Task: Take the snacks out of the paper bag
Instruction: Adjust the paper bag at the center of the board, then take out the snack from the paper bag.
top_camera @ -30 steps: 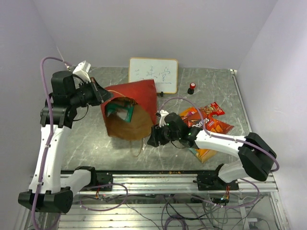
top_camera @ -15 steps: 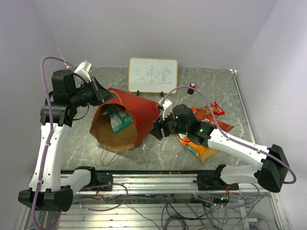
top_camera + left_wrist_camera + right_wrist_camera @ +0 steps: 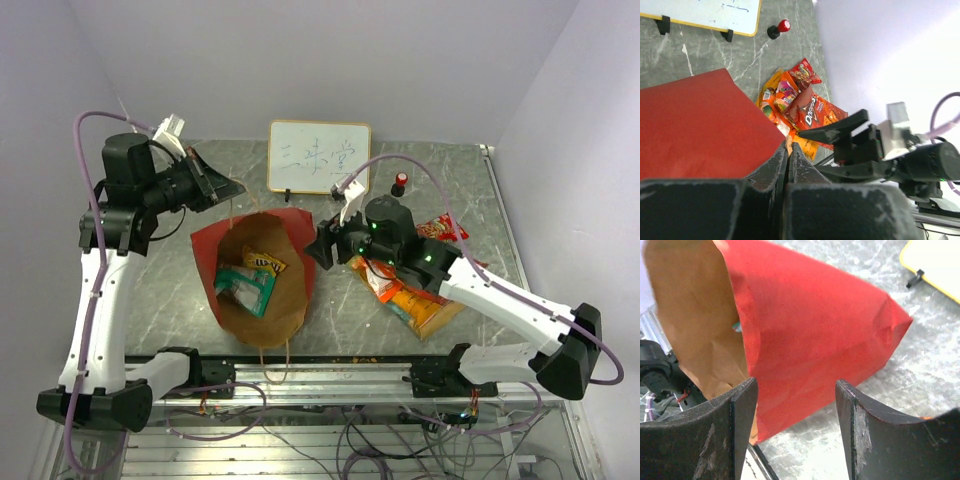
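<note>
L gripper (image 3: 788, 150) jaws fully closed, pinched on the string handle at the far edge of the paper bag (image 3: 298, 232). It holds that edge up, so the bag mouth faces up and toward the near side, brown inside showing

R gripper (image 3: 794, 384) jaws apart, roughly mid-width, nothing in them. It sits just beside the bag's right wall, and the red wall shows past the gap between the fingers. Contact w/ bag: can't tell

Snacks: teal-white packet (image 3: 246, 291) and small yellow candy bar (image 3: 263, 263) are inside the bag. Doritos bag (image 3: 811, 111) plus orange chip bags (image 3: 418, 303) lie piled on the table right of the bag, partly under the R arm

Whiteboard (image 3: 318, 157) at far centre, red-capped bottle (image 3: 399, 183) just right of it
</note>
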